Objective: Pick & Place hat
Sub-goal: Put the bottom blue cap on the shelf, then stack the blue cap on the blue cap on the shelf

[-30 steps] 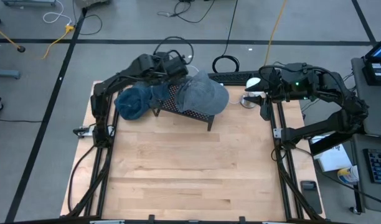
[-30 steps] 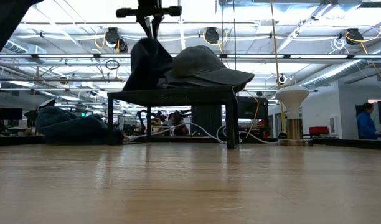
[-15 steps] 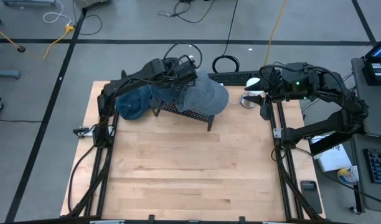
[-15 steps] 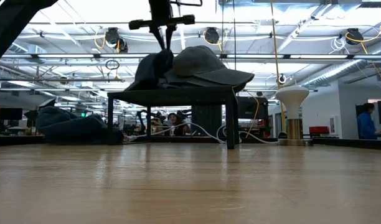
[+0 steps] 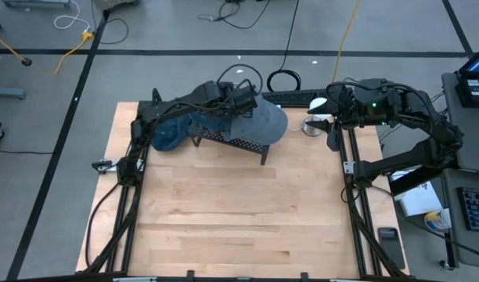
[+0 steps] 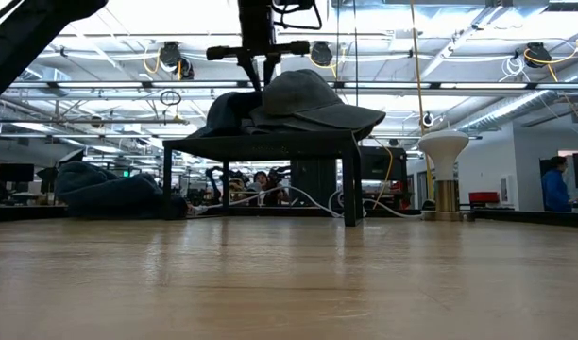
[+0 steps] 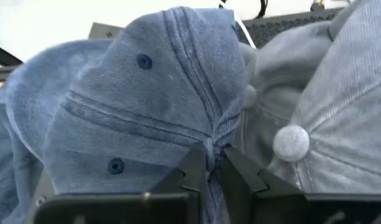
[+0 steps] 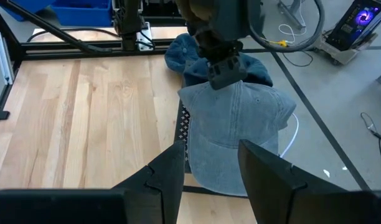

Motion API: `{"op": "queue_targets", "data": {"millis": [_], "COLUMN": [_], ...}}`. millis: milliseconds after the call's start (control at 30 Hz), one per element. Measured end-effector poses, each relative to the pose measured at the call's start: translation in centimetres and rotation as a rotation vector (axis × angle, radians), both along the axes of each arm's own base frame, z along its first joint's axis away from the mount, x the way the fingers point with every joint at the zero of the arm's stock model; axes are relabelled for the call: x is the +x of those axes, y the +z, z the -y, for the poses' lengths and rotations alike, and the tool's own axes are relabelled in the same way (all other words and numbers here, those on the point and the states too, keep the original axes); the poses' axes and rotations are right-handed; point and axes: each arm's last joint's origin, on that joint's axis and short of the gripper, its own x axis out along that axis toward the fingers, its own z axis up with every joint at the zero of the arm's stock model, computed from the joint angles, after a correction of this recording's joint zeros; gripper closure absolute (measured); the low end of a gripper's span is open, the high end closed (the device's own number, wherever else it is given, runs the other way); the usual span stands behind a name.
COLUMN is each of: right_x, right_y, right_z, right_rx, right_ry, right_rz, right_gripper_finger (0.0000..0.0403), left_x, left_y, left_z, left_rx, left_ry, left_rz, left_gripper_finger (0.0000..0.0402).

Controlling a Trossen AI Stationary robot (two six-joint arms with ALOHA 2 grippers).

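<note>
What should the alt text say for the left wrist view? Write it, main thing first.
The left gripper pinches a fold of a dark blue denim hat at its crown. A lighter grey-blue cap with a round top button lies right beside it, touching.

Faded blue denim cloth hat point(image 7: 147, 106), grey corduroy-ribbed cap point(image 8: 237, 134), perforated black metal rack point(image 5: 228, 139), pale smooth wooden table point(image 5: 239, 211).

a light wooden table point(image 5: 224, 211) carries a low black mesh rack point(image 5: 238, 142) near its far edge. two blue caps point(image 5: 259, 119) lie on the rack, a darker blue heap of cloth point(image 5: 163, 133) beside it, and a white stand point(image 6: 444, 179) at the far corner.
</note>
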Motion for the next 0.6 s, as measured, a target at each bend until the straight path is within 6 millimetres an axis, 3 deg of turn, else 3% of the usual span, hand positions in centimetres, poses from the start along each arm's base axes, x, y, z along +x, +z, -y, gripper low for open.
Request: {"op": "queue_targets", "data": {"millis": [433,600], "right_x": [0.0,0.2], "right_y": [0.0,-0.1], "right_z": [0.0,0.0], "right_rx": [0.0,0.001], "right_ry": [0.0,0.0], "right_rz": [-0.001,-0.005], "right_gripper_finger": [0.0261,0.0261], "left_x": [-0.5,-1.9], "left_y": [1.1,3.0], "left_z": [0.2,0.7], "left_rx": [-0.03,-0.043], "left_ry": [-0.011,-0.023], "left_rz": [0.062,0.109], "left_gripper_finger": [0.0243,0.0221]}}
